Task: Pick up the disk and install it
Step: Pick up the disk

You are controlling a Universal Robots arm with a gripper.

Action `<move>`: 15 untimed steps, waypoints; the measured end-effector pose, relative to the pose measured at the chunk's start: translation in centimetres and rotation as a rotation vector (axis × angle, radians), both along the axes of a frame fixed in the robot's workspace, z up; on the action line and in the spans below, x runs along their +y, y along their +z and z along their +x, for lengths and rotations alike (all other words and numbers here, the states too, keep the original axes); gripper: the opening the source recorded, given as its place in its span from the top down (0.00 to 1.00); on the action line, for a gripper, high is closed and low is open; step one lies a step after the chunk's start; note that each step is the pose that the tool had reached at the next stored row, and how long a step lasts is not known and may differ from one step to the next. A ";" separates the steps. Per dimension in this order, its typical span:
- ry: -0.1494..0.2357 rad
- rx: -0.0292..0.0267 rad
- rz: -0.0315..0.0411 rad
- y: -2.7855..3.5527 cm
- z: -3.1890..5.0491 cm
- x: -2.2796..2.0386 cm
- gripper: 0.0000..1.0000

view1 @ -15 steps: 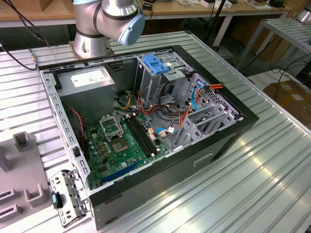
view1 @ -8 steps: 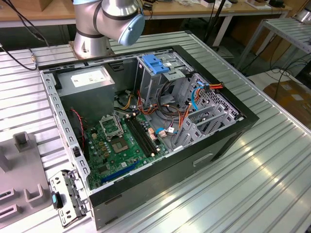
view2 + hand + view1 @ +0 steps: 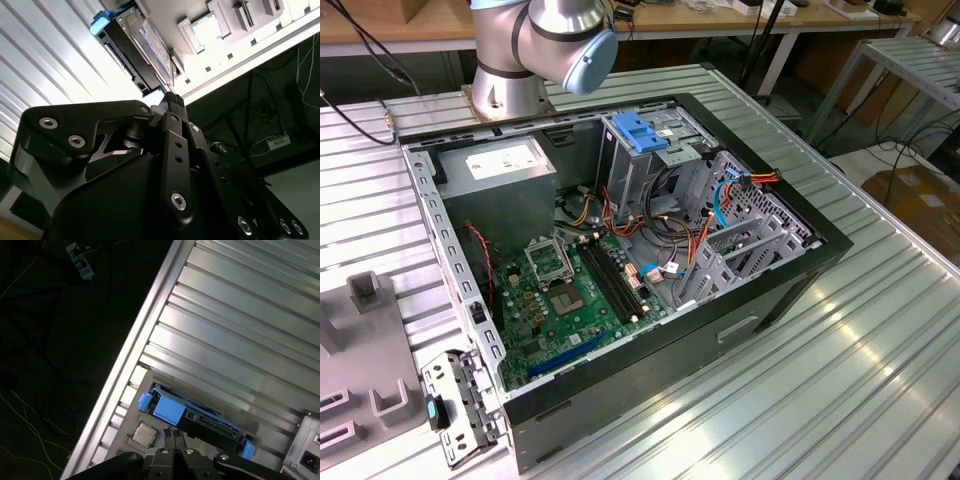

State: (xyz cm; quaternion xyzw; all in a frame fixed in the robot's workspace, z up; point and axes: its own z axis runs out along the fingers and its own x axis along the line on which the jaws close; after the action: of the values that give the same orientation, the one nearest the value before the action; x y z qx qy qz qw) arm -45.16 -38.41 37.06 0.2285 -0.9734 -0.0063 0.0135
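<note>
The disk [image 3: 200,422] lies on a grey holder at the edge of the ribbed metal table. It is a flat drive with blue plastic rails [image 3: 167,410] at its sides and a pale label [image 3: 150,42] on its face. In both wrist views my gripper [image 3: 172,98] hovers just short of the disk, its two thin black fingers pressed together and holding nothing. The fingertips [image 3: 175,434] point at the disk's long edge, with a small gap still showing between them and it.
In the exterior view an open computer case [image 3: 790,270] lies on the table, with a metal cage topped by a blue latch [image 3: 640,130], a grey power supply [image 3: 500,165] and a green motherboard [image 3: 570,290]. A square chip [image 3: 145,434] sits beside the disk. The table edge [image 3: 125,370] drops to a dark floor with cables.
</note>
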 end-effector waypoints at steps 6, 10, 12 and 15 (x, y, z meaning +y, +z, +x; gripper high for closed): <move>0.118 -0.0011 -0.0001 -0.16 -0.01 0.01 0.89; 0.157 -0.0037 0.0000 -0.30 0.00 0.06 0.89; 0.167 -0.0037 0.0003 -0.35 0.01 0.07 0.89; 0.199 -0.0036 0.0024 -0.43 0.02 0.11 0.89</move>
State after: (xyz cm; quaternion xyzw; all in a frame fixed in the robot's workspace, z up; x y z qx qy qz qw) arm -45.14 -38.30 36.63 0.3239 -0.9460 -0.0056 0.0120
